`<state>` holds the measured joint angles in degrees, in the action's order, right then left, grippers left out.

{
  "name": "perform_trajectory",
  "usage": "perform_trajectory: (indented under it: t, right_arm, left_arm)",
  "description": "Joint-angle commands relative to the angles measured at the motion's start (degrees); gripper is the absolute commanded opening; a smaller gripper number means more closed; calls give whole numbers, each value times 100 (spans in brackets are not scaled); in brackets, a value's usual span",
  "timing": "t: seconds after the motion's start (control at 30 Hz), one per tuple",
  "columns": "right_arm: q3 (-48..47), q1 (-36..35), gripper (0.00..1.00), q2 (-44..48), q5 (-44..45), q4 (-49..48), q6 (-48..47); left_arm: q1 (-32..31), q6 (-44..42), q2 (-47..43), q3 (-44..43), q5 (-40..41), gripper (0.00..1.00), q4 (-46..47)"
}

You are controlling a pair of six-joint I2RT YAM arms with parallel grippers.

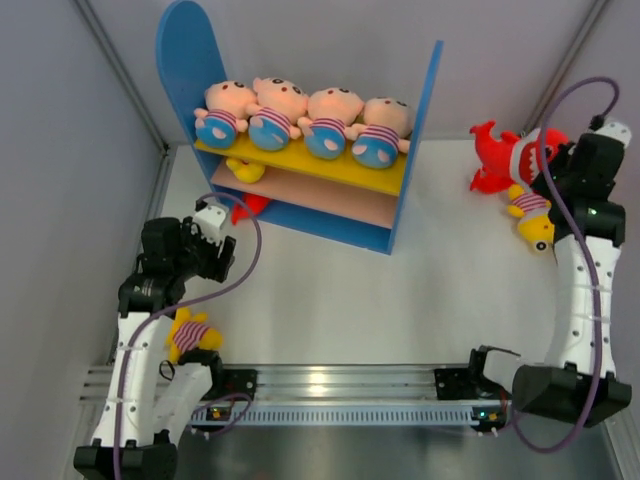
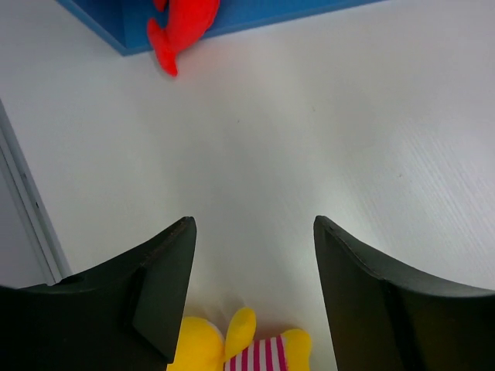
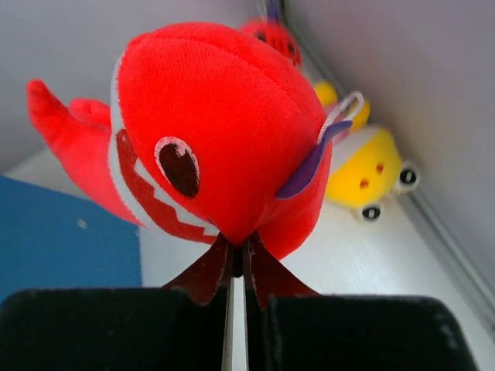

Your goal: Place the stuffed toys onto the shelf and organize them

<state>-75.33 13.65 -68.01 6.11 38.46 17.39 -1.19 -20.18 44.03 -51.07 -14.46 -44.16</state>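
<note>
Several baby dolls (image 1: 300, 115) lie in a row on the yellow upper board of the shelf (image 1: 415, 130). A yellow toy (image 1: 245, 170) sits at the left end of its pink middle board, and a red shark on the blue bottom board beneath it. At the right wall my right gripper (image 1: 540, 165) is shut on a red shark (image 1: 500, 155), pinching the plush at its underside (image 3: 224, 116) between the jaws (image 3: 236, 259). A yellow striped toy (image 1: 530, 215) lies beside it (image 3: 363, 174). My left gripper (image 1: 215, 235) hangs open (image 2: 255, 232) over bare table, a yellow striped toy (image 2: 232, 348) below it (image 1: 190, 335).
Grey walls close in the table on the left, back and right, with a metal rail (image 1: 330, 385) along the near edge. The shelf's blue base (image 2: 309, 11) and the shark's tail (image 2: 174, 39) lie ahead of the left gripper. More red plush (image 3: 271, 35) shows behind the held shark.
</note>
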Motion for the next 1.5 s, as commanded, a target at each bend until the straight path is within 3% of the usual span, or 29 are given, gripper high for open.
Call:
perform_trajectory:
  t: [0.0,0.33,0.47,0.5,0.57,0.6,0.7,0.87,1.17,1.33,1.47]
  right_arm:
    - [-1269,-38,0,630,41,706,-253]
    - [-3180,-64,0,834,-3901,189,-263]
    - [-3471,-291,0,491,-4944,109,-306]
    - [-3584,-684,0,360,-4874,388,-411]
    - [-3813,-1352,0,166,-3920,880,-937]
    - [-3962,-2322,0,-70,-3507,1292,-1087]
    - [-4138,-4199,0,-693,-1951,1699,-1439]
    - [-3780,-5774,0,-1258,-744,1613,-1282]
    - [-2040,-6839,0,-1828,-242,999,-834]
    - [-2450,-6920,0,-2488,-585,611,-342]
    - [-3196,-7034,0,-3050,-567,610,-262]
  left_arm:
    - [-13,-126,18,-447,-655,68,75]
    - [-30,-591,-377,-404,-1410,68,66]
    - [-22,-811,-702,-378,-1648,72,66]
    - [-22,-803,-746,-351,-1761,73,57]
    - [-22,-742,-843,-351,-1858,74,66]
    - [-22,-706,-870,-342,-1972,74,66]
    - [-22,-557,-966,-334,-2201,75,66]
    - [-22,-398,-1072,-483,-2632,81,-338]
    - [-22,-618,-1503,-185,-2430,89,-444]
    - [-22,-758,-1511,237,-2860,87,-444]
    - [-22,-908,-1257,229,-2607,91,-453]
